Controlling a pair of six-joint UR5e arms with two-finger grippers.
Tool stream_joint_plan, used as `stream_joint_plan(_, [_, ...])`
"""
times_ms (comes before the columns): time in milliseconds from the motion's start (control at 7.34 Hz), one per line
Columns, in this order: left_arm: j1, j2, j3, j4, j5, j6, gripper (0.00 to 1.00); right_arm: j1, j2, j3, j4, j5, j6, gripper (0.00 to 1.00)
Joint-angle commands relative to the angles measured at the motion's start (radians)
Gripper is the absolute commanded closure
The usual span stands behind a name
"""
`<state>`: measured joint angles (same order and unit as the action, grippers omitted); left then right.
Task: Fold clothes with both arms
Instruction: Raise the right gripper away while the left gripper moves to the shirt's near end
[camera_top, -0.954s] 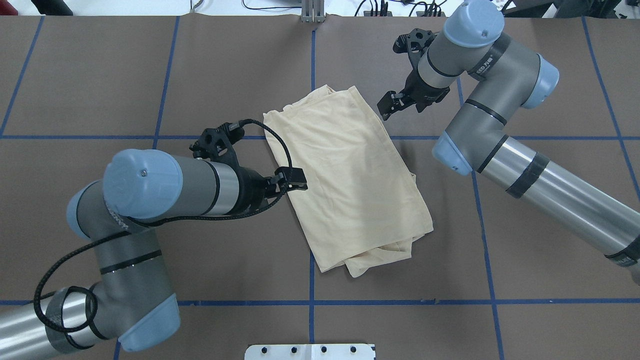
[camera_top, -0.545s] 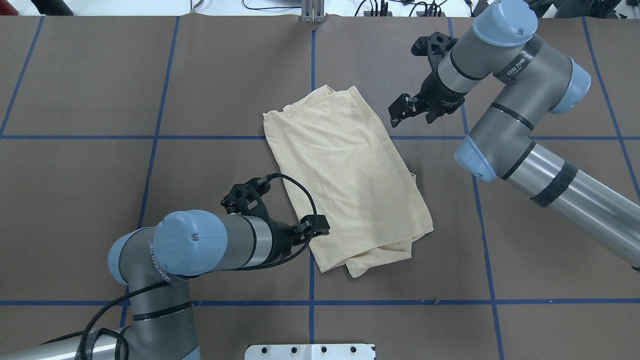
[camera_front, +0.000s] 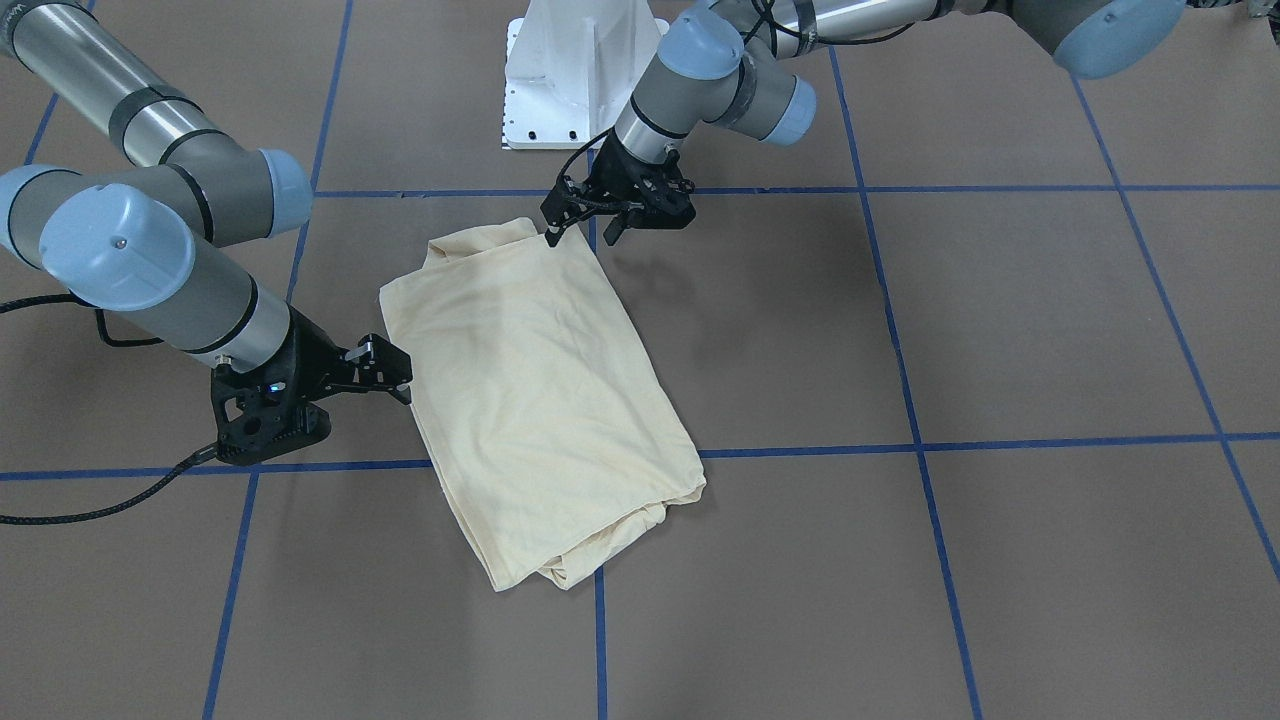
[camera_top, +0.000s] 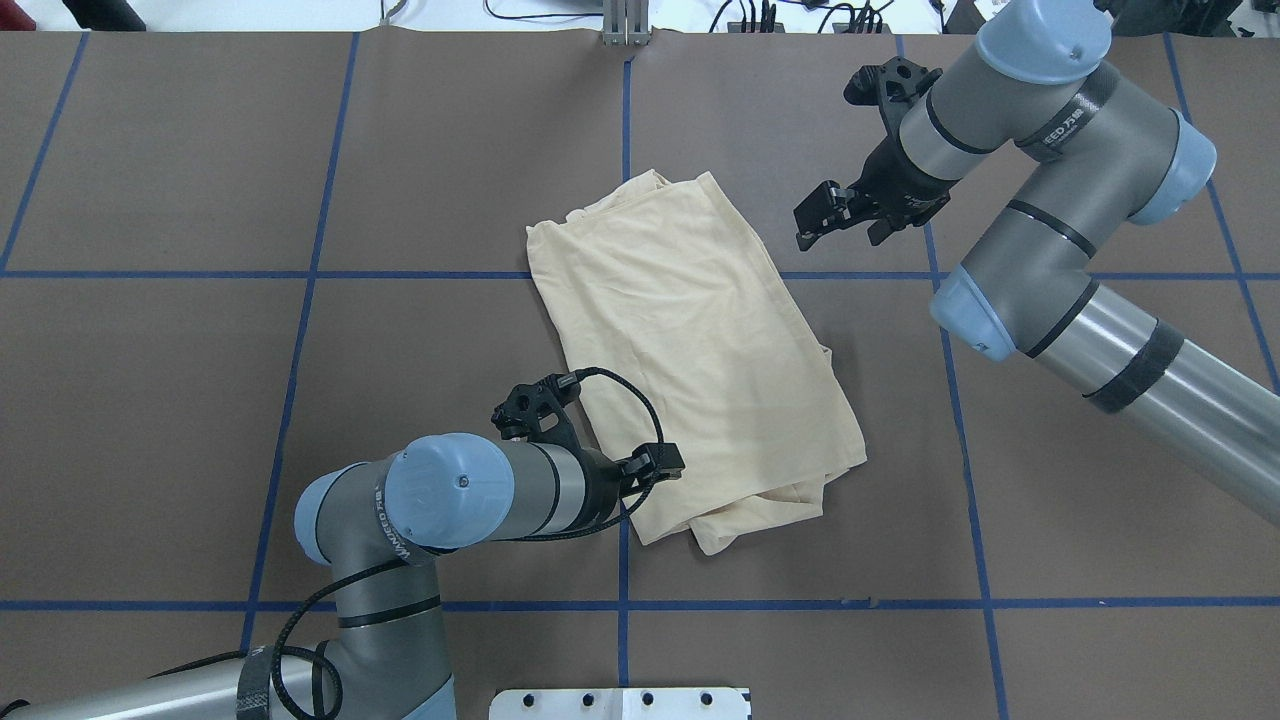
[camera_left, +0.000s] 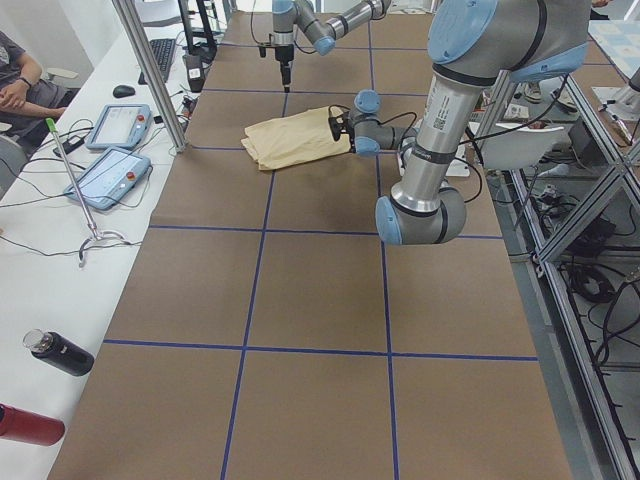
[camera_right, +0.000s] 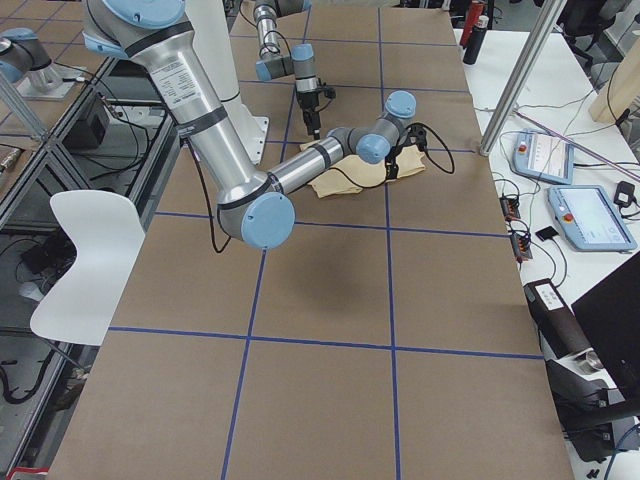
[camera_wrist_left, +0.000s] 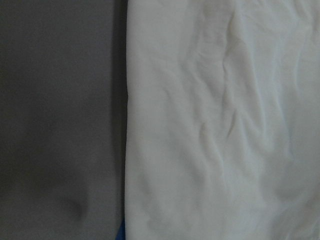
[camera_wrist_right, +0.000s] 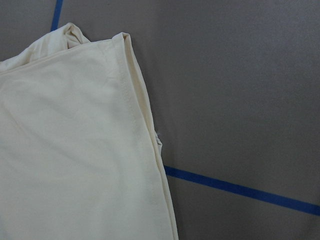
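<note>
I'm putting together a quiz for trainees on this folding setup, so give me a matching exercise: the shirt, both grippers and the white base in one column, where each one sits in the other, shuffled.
1 shirt
2 left gripper
3 right gripper
4 white base

A over the shirt's left edge, near end
B folded flat, middle of the table
C at the table's near edge
D off the shirt's right side, far end

Pairs: 1-B, 2-A, 3-D, 4-C

The folded shirt (camera_top: 690, 350) fills the table's (camera_top: 200, 150) middle. The left gripper (camera_front: 581, 236) crowds its near-left corner, and the right gripper (camera_top: 818, 218) hangs off its far-right side. The white pedestal (camera_top: 620, 703) blocks the near edge's centre. Both table ends lie open.
</note>
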<state>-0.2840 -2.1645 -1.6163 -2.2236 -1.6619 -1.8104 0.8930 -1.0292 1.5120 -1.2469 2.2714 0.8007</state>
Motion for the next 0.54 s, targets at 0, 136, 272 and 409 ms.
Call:
stream_joint_plan(0, [0.000, -0.001, -0.005, -0.008, -0.004, 0.014, 0.02, 0.003, 0.000, -0.001, -0.003, 0.000, 0.000, 0.00])
stream_joint_plan(136, [0.002, -0.003, -0.005, -0.008, -0.006, 0.014, 0.02, 0.004, 0.000, -0.001, -0.003, 0.000, 0.000, 0.01])
stream_joint_plan(272, [0.005, -0.009, -0.002, -0.010, -0.006, 0.016, 0.03, 0.004, 0.000, 0.000, -0.003, 0.000, 0.000, 0.01])
stream_joint_plan(409, [0.008, -0.015, 0.006, -0.011, -0.006, 0.038, 0.05, 0.004, 0.001, -0.001, -0.003, 0.000, 0.000, 0.01])
